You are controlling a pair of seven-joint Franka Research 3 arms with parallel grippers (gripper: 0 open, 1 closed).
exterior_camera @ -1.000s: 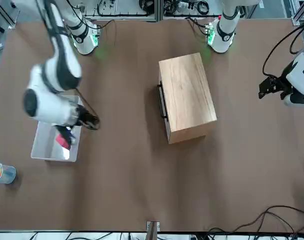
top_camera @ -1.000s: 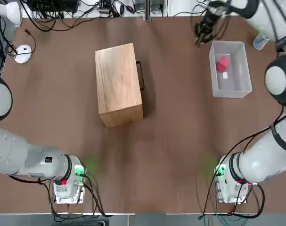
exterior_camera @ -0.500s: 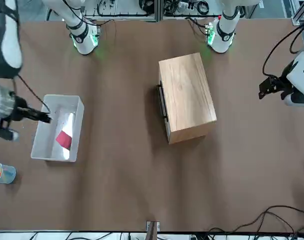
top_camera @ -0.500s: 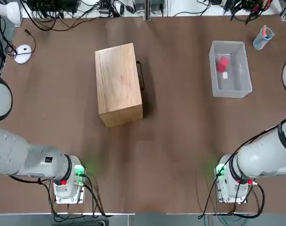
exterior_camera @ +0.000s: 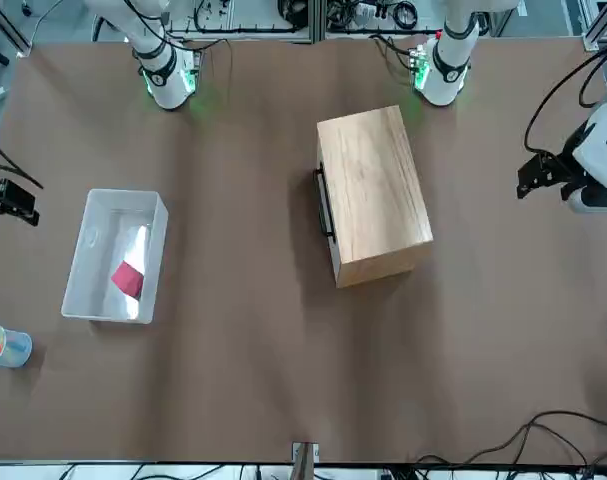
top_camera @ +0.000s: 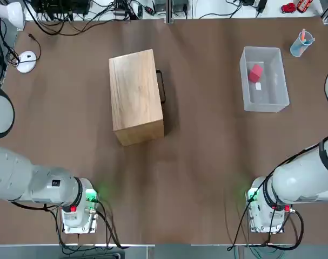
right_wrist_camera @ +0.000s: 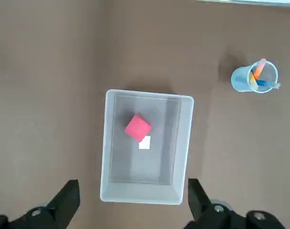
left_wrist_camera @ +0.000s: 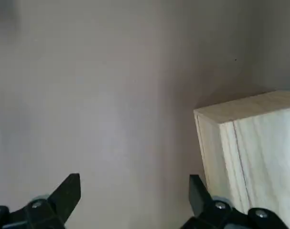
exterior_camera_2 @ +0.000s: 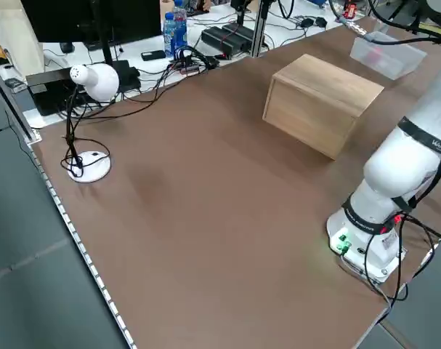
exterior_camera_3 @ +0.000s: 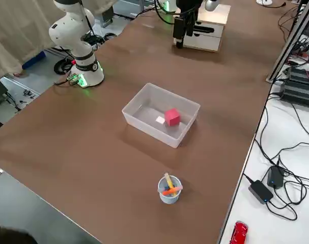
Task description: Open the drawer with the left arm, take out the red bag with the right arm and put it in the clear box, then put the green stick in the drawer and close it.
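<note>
The drawer is pushed in flush with the wooden box (top_camera: 135,96), its dark loop handle (top_camera: 161,86) lying against the box's right face. The red bag (top_camera: 255,72) lies inside the clear box (top_camera: 263,106), beside a small white label. My right gripper (right_wrist_camera: 133,195) hangs high above the clear box (right_wrist_camera: 140,195), open with nothing between its fingers; the front view has it at the table's edge (exterior_camera: 8,200). On the wooden box's left side my left gripper (exterior_camera: 531,183) is raised, open and empty (left_wrist_camera: 134,193). The green stick is out of view.
A small blue cup (top_camera: 301,46) with orange sticks stands beyond the clear box at the far right corner. A white desk lamp (exterior_camera_2: 96,80) with its round base (top_camera: 26,61) sits at the far left. Cables run along the far edge.
The right arm has drawn back to the table's right edge. The red bag stays in the box. Left arm and wooden box are unmoved.
</note>
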